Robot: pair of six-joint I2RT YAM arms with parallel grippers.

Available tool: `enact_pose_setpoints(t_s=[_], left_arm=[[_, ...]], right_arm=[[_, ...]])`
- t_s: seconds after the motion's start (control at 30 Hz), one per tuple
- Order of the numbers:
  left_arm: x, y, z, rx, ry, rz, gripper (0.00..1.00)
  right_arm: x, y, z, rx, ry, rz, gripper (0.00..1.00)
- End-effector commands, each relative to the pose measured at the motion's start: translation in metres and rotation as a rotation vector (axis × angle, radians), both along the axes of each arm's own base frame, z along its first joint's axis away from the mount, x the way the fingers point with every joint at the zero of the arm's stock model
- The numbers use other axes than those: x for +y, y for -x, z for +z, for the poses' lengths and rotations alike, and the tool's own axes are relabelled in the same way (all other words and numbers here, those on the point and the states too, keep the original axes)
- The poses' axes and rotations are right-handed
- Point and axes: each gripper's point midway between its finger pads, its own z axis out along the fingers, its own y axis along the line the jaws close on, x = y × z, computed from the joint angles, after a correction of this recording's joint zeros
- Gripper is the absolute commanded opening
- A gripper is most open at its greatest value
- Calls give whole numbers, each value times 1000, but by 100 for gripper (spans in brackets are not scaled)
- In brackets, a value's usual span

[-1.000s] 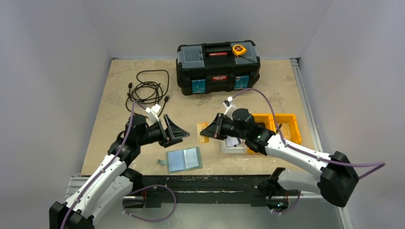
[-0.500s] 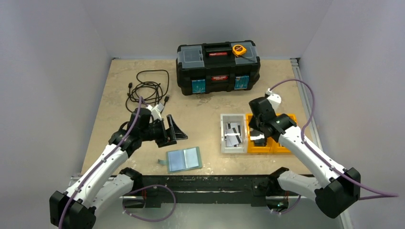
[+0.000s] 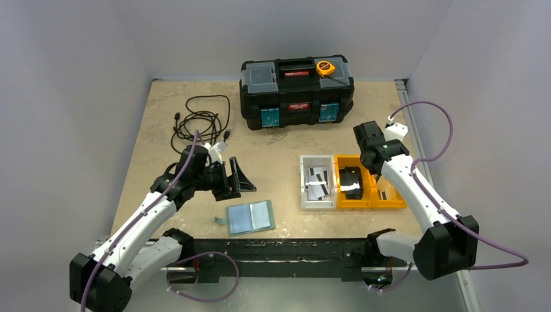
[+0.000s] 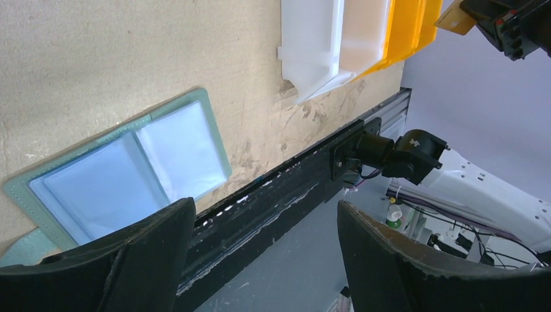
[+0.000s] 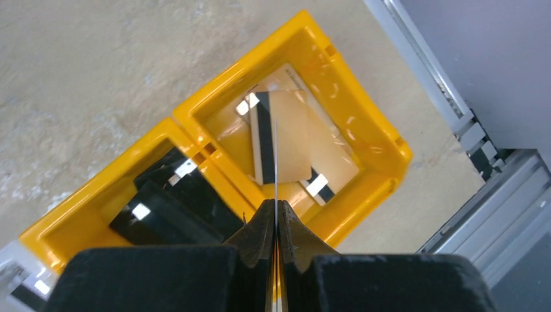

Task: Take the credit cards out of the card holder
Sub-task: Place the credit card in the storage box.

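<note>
Right claw (image 5: 276, 218) pinches a thin tan card (image 4: 455, 19); left claw (image 4: 265, 208) gapes empty near flat teal card holder (image 4: 130, 175).

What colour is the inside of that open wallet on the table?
Pale blue inside the card holder, with a teal-green border; the left wrist view shows it best.

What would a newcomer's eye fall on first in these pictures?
The orange bins at the right stand out, with the right gripper shut on a tan card above them. Next come the black toolbox at the back and the open card holder near the front edge, its pockets seemingly empty, close to the open left gripper.
</note>
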Motion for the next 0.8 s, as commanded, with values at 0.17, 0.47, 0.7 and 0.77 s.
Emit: enact_pose_setpoints(t_s=[0.17, 0.47, 0.7, 0.77], left_arm=[[-9, -6, 19, -60, 49, -57, 79], [-9, -4, 13, -41, 46, -54, 80], [0, 0, -2, -14, 6, -10, 80], [6, -1, -10, -4, -30, 23, 80]], right_arm=[[-38, 0, 2, 25, 75, -129, 1], [-42, -1, -25, 95, 72, -157, 28], [-34, -5, -25, 103, 36, -107, 57], [-30, -8, -20, 99, 21, -65, 60]])
